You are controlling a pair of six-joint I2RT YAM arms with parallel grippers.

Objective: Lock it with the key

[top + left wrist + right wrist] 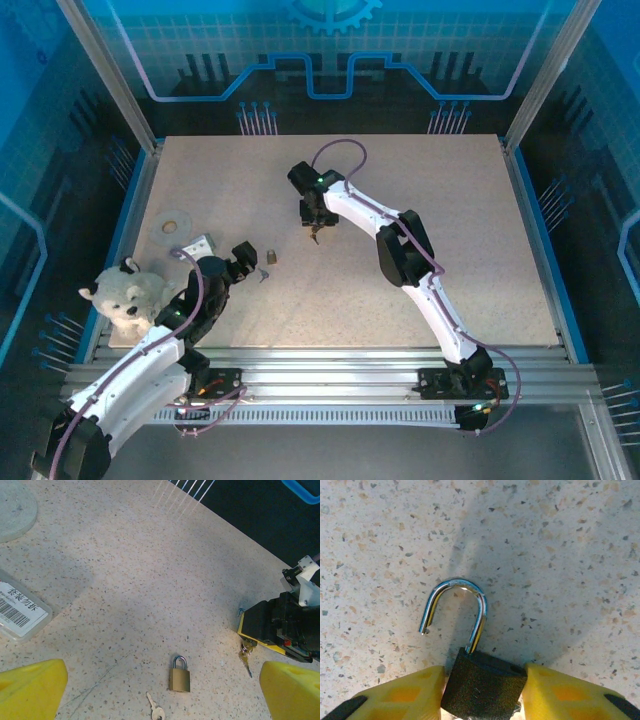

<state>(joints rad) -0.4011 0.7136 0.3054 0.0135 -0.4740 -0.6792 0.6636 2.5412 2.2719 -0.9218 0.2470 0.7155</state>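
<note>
**Speckled tabletop: dark padlock clamped, shackle open**

Nearest, the left gripper (248, 262) gapes wide and empty, a loose key (156, 711) and small brass padlock (180, 675) just ahead. Farther out, mid-table, the right gripper (314, 222) clamps the dark padlock (482, 687) by its body, its shackle (455, 610) sprung open and pointing away. Keys (245, 657) dangle beneath, ahead and to the right of the left gripper. The plush toy (125, 295) sits clear.

The worktop (545, 540) is showing beige with dark speckles. The right tool (484, 672) is showing yellow fingers (400, 697). The dark padlock (482, 690) is carrying a silver shackle (481, 617), the small padlock (179, 679) is gleaming brass, the plush toy (128, 297) is looking white.
</note>
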